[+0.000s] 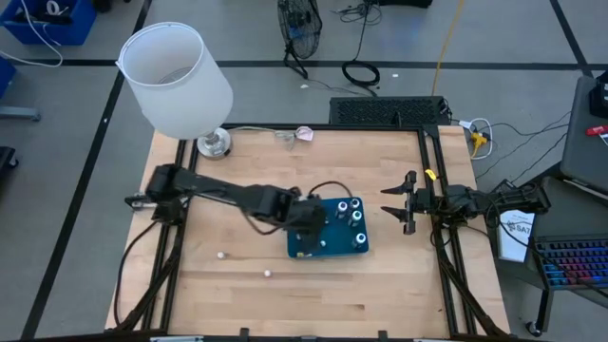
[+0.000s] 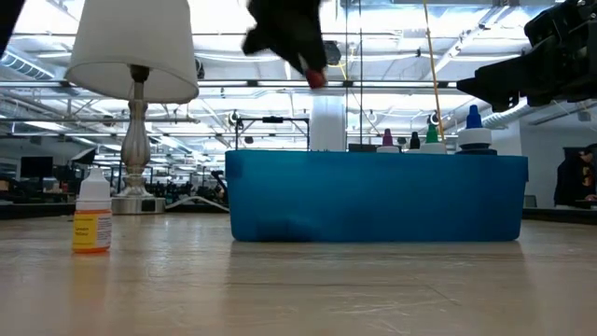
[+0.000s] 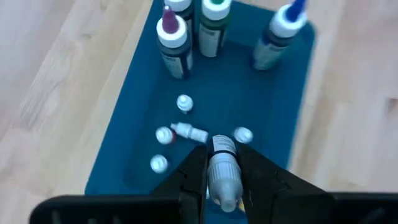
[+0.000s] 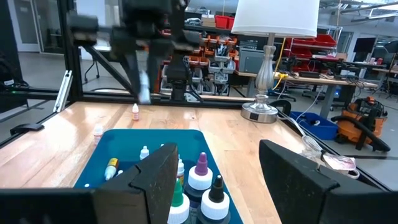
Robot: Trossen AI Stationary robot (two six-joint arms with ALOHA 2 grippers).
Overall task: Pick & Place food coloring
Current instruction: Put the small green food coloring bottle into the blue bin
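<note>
Tray at mid-bench. Bottles upright in tray's right end; small pieces in left end. Left gripper above tray, holding bottle. Right gripper apart, right of tray. Lamp at far left corner.

The tray is deep teal-blue on a pale wooden table with a light grain. Dark bottles at the frame's top carry white collars — tips purple, green and blue. At upper left of the high view stands a white-shaded lamp — silvery base.
</note>
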